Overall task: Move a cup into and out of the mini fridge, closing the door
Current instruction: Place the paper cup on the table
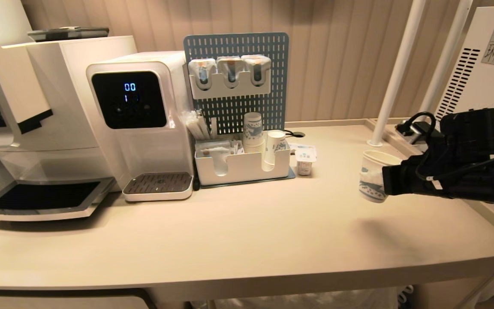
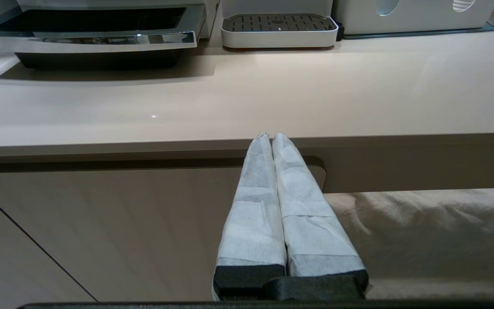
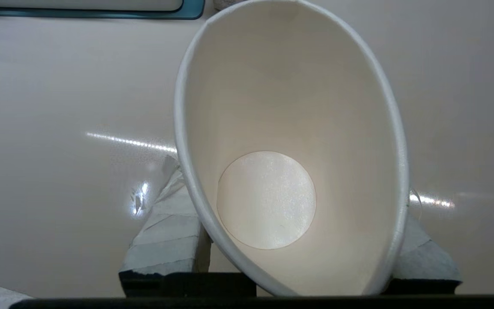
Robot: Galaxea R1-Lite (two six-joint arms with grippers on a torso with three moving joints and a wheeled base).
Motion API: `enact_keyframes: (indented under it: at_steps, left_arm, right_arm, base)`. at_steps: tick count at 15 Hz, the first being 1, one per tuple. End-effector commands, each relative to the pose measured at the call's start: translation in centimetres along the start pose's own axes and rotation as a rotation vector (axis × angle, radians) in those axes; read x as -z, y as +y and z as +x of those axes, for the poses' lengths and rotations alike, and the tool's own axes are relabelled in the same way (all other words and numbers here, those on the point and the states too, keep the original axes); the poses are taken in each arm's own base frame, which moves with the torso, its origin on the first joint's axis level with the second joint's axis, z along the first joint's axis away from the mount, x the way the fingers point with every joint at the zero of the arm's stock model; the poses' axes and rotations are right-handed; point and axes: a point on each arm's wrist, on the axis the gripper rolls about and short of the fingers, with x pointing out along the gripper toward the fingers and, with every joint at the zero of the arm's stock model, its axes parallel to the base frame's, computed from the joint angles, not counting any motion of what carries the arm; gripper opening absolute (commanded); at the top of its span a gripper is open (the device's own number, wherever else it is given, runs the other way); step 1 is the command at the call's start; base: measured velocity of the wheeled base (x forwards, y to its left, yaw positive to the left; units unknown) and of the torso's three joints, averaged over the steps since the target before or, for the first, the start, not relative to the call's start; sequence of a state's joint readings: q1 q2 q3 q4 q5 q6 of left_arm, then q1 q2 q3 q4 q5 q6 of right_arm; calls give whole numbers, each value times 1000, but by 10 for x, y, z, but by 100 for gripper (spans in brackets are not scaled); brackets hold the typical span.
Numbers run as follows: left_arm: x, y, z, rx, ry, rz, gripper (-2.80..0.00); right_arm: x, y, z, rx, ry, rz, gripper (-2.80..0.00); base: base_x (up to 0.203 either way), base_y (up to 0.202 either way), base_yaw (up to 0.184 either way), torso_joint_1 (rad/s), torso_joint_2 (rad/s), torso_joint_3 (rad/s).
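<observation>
My right gripper [image 1: 372, 180] is shut on the cup [image 1: 376, 161], a white paper cup with a blue print, and holds it upright a little above the right part of the counter [image 1: 251, 231]. In the right wrist view the cup [image 3: 290, 128] is empty, and its rim is squeezed into an oval between the taped fingers [image 3: 165, 231] of that gripper [image 3: 292, 180]. The mini fridge [image 1: 483, 64] shows only its white vented side at the far right; the door is out of view. My left gripper [image 2: 271, 136] is shut on nothing and parked below the counter's front edge.
A coffee machine [image 1: 15, 107] and a water dispenser [image 1: 140, 120] stand at the left. A pegboard organizer holds stacked paper cups [image 1: 253, 133], with a small foil-lidded tub [image 1: 305, 161] beside it. Two white poles [image 1: 397, 73] rise at the back right.
</observation>
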State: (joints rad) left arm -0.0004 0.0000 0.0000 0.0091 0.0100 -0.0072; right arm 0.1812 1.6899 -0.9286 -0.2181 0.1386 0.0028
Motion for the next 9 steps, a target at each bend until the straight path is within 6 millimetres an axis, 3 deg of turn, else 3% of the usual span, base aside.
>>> enact_keyframes:
  at_steps: [1,9]
  left_arm:
    - [0,0,0,-1,3,0,-280]
    - [0,0,0,-1,3,0,-280]
  right_arm:
    - [6,0,10,-5,10,1,-280]
    - [17,19,55,-10,-130,-47,-280]
  base:
    - [0,0,0,0,0,0]
    - [0,0,0,0,0,0]
